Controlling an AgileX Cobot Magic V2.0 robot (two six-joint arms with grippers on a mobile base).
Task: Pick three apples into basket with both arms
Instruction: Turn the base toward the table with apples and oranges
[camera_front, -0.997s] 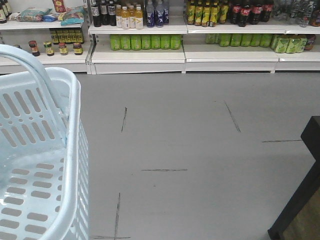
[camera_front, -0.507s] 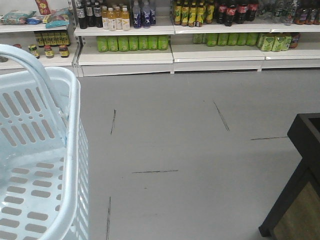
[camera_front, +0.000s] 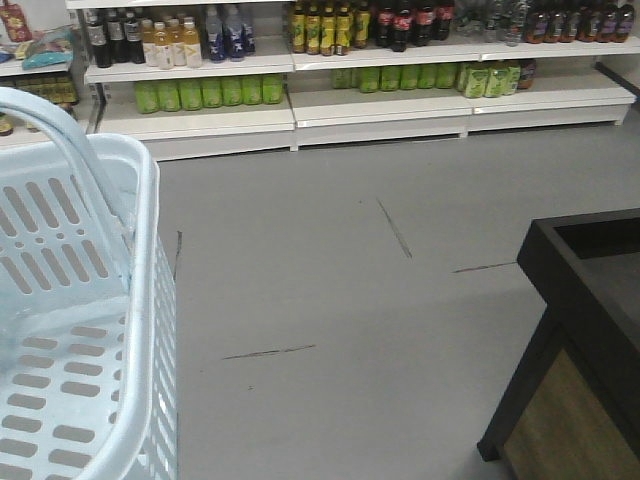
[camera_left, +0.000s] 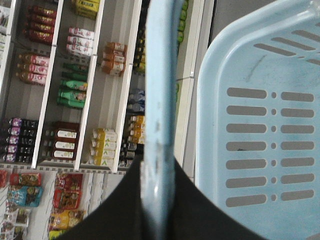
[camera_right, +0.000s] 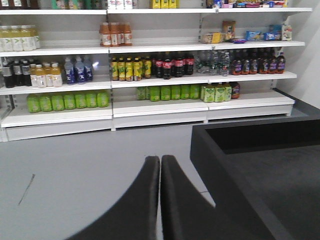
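The pale blue basket (camera_front: 90, 340) fills the left of the front view, held up off the floor, with nothing lying on its slotted floor. In the left wrist view my left gripper (camera_left: 159, 200) is shut on the basket's hoop handle (camera_left: 160, 90), which runs up between the black fingers; the basket wall (camera_left: 260, 140) is to the right. My right gripper (camera_right: 160, 165) is shut with its fingers pressed together and nothing between them, hanging over the grey floor. No apples are in view.
Shop shelves (camera_front: 300, 100) of bottles and cans line the far side. A black bin or table (camera_front: 590, 300) with wooden sides stands at the right, also close on the right in the right wrist view (camera_right: 250, 155). Grey floor (camera_front: 330, 290) lies between.
The whole scene has slid left in the front view as the base turns right. The black bin has come much further into view. The basket keeps its place in the frame.
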